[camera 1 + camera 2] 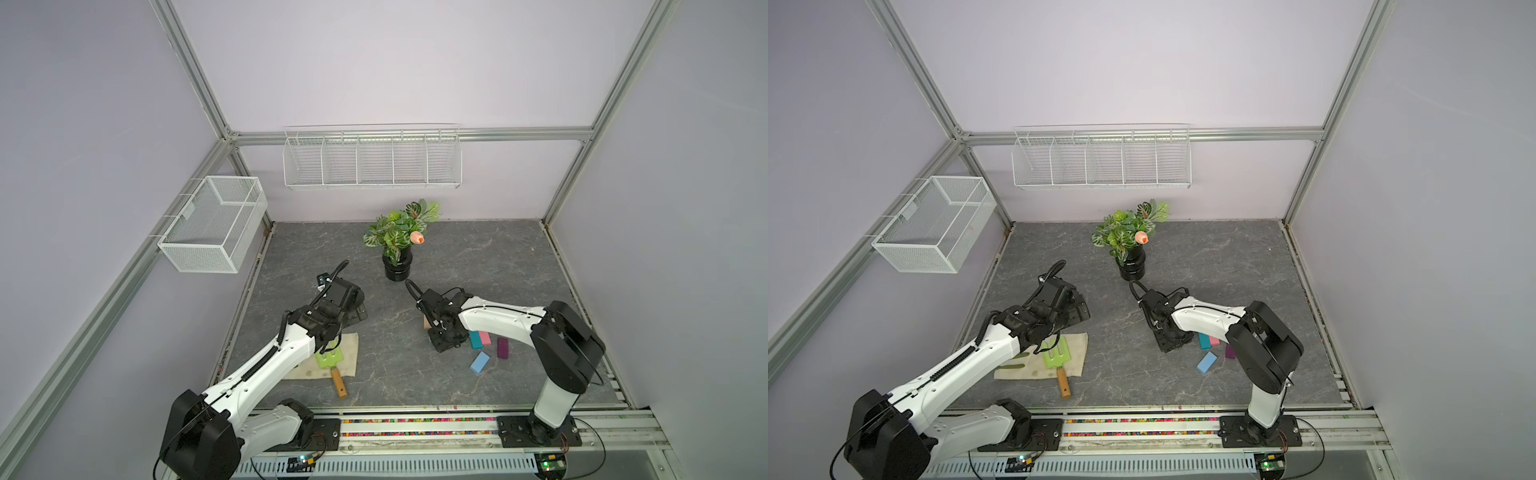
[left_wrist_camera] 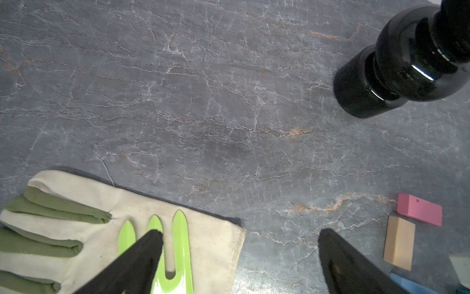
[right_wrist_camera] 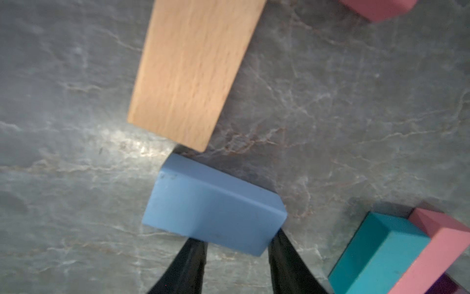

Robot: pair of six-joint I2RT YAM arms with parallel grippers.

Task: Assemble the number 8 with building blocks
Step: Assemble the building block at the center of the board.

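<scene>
While the left hand [image 2: 240, 241] hung spread above the worktop [image 2: 203, 101], the right hand [image 3: 237, 240] was part open at the near edge of a light blue block [image 3: 213, 206], low over the surface. If pushed off-centre, it might well swivel and nudge the tan block [image 3: 190, 71] just beyond, skewing the number 8.

A robotics lab cell: aluminium frame [image 1: 519, 134], bare lilac walls [image 1: 395, 62], two rail-mounted robot arms [image 1: 498, 319].

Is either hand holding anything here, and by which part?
No, the right hand is at the near edge of a light blue block but not gripping it. The left hand is open, holding nothing.
</scene>
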